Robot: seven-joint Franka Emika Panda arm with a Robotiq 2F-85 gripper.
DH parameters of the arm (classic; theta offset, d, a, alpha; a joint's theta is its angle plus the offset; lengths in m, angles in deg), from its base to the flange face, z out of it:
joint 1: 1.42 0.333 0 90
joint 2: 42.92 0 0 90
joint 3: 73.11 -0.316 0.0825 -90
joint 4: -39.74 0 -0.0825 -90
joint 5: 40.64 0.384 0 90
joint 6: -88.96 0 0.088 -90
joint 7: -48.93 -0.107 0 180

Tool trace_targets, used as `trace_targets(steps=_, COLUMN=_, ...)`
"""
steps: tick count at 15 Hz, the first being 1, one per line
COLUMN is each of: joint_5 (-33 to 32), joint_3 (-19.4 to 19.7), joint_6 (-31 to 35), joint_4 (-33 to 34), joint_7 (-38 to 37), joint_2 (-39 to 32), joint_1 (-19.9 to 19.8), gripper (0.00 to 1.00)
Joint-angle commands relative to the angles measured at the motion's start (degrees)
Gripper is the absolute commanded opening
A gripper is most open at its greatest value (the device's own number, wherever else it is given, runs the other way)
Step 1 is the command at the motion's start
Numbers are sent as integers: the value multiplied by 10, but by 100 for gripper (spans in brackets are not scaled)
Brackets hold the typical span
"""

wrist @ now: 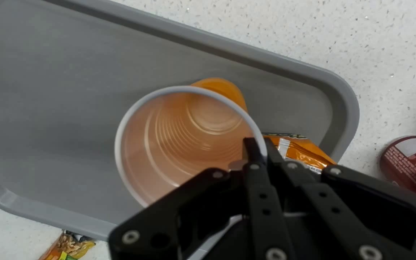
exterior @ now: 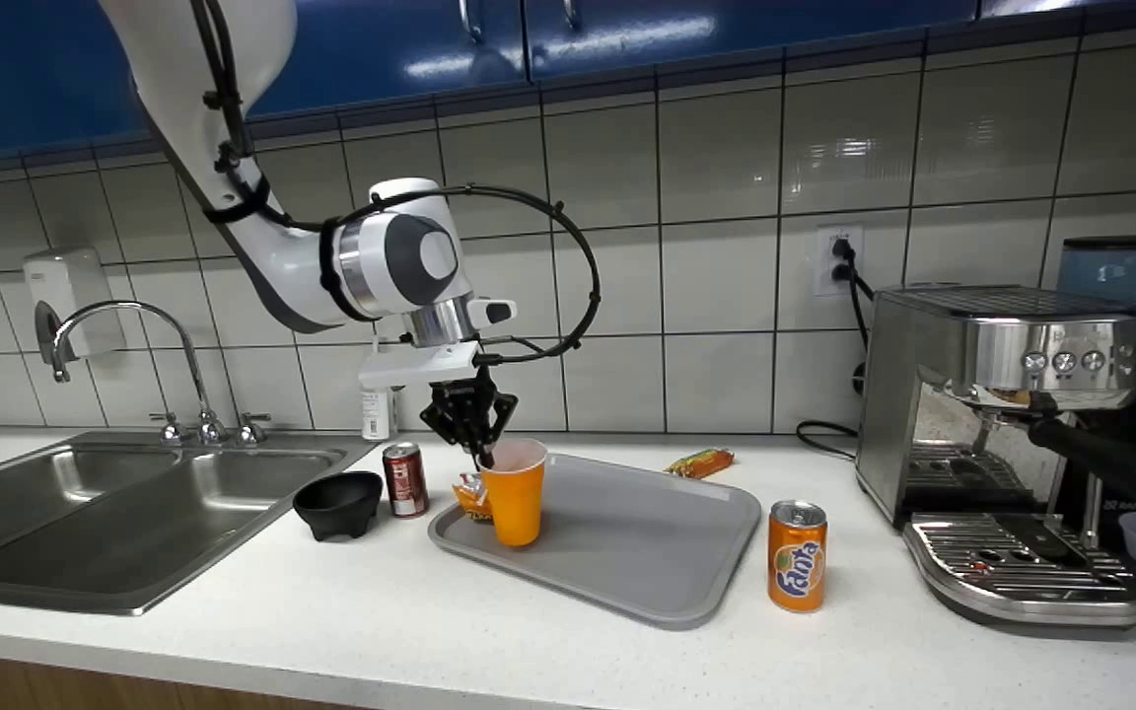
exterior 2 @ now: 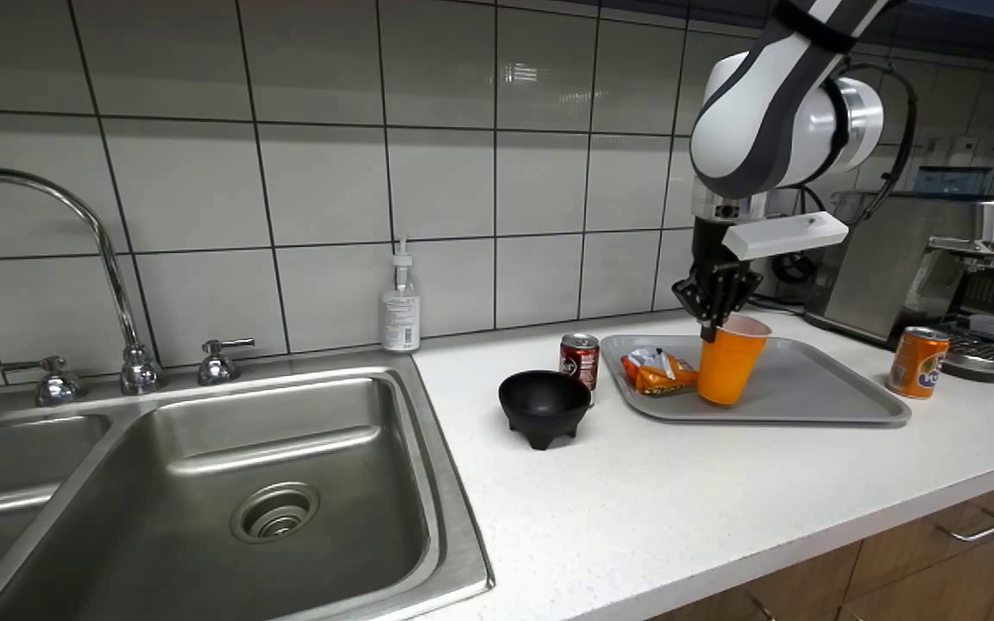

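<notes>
My gripper (wrist: 261, 146) is shut on the rim of an orange plastic cup (wrist: 179, 144), one finger inside the cup and one outside. The cup's inside is pale and looks empty. In both exterior views the gripper (exterior: 482, 461) points down at the cup's rim, and the cup (exterior: 513, 503) is over the left part of a grey tray (exterior: 627, 552). The cup (exterior 2: 730, 362) leans a little in an exterior view. I cannot tell whether its base touches the tray. An orange snack bag (exterior 2: 659, 373) lies on the tray right beside the cup, partly hidden by the gripper in the wrist view.
A dark red can (exterior: 404, 480) and a black footed bowl (exterior 2: 544, 404) stand between tray and sink (exterior 2: 281, 448). An orange Fanta can (exterior: 797, 555) stands past the tray's other end, near the coffee machine (exterior: 1002, 434). A colourful wrapper (exterior: 701, 463) lies behind the tray.
</notes>
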State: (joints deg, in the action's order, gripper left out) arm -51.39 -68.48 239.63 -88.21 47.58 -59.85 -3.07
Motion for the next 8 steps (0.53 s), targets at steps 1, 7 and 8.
trace_targets(steps=1, joint_5=12, joint_3=-4, joint_6=-34, joint_4=35, joint_7=23, joint_2=-17, joint_1=-5, gripper=1)
trace_targets(steps=7, joint_5=12, joint_3=-5, joint_6=-45, joint_4=48, joint_7=26, joint_2=-29, joint_1=-4, gripper=1)
trace_targets(steps=8, joint_5=12, joint_3=-5, joint_6=-48, joint_4=49, joint_7=27, joint_2=-29, joint_1=-4, gripper=2)
